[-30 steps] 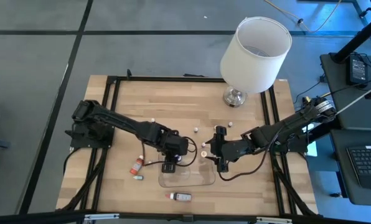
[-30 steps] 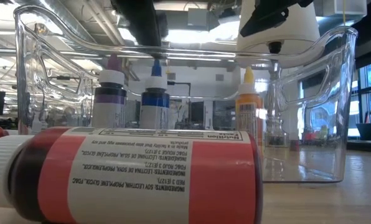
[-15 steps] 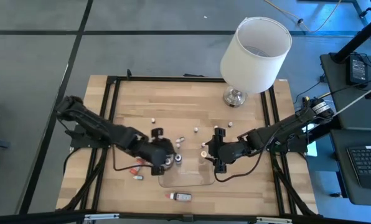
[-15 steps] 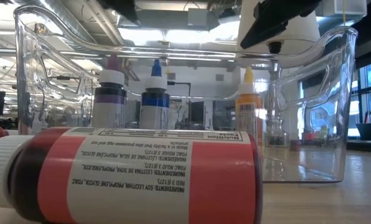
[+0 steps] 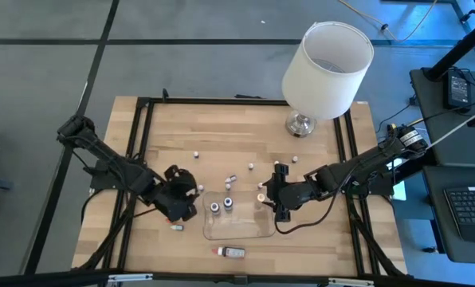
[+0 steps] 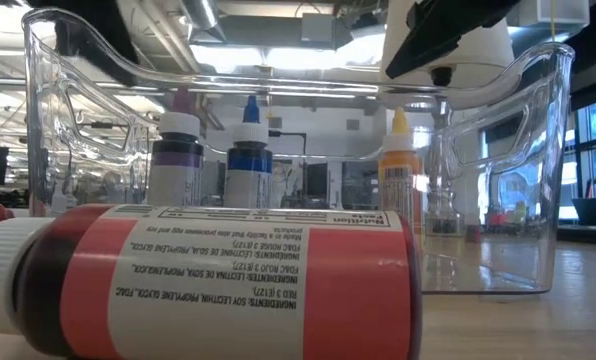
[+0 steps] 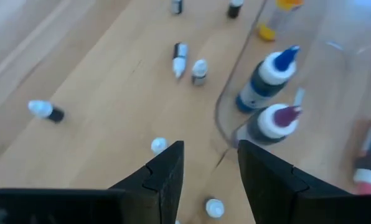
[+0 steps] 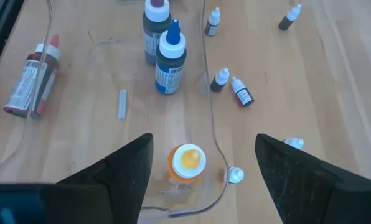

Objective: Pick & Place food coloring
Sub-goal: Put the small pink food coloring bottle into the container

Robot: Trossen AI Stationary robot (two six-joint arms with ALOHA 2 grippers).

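Observation:
Tiny food coloring bottles [image 5: 232, 178] lie scattered on the wooden table beyond the clear tray [image 5: 253, 236]; the left wrist view shows two [image 7: 180, 59] close together. Inside the tray stand a purple-capped bottle [image 7: 272, 121], a blue-capped bottle [image 7: 266, 78] and an orange one [image 8: 187, 163]. My left gripper [image 5: 188, 203] hangs open left of the tray, nothing between its fingers [image 7: 167, 168]. My right gripper [image 5: 274, 196] hangs wide open at the tray's right end, a finger on either side of the orange bottle without touching it.
A red-labelled bottle [image 5: 231, 251] lies on its side in front of the tray, near the table's front edge. A white-shaded lamp [image 5: 325, 60] stands at the far right corner. Tiny white-capped bottles stand on the wood by my left gripper.
My left gripper has drawn back from above the tray's left part toward the table's left edge and has rolled about its own axis; its fingers keep the same gap. The bottles in the tray have stayed put. My right arm has kept still.

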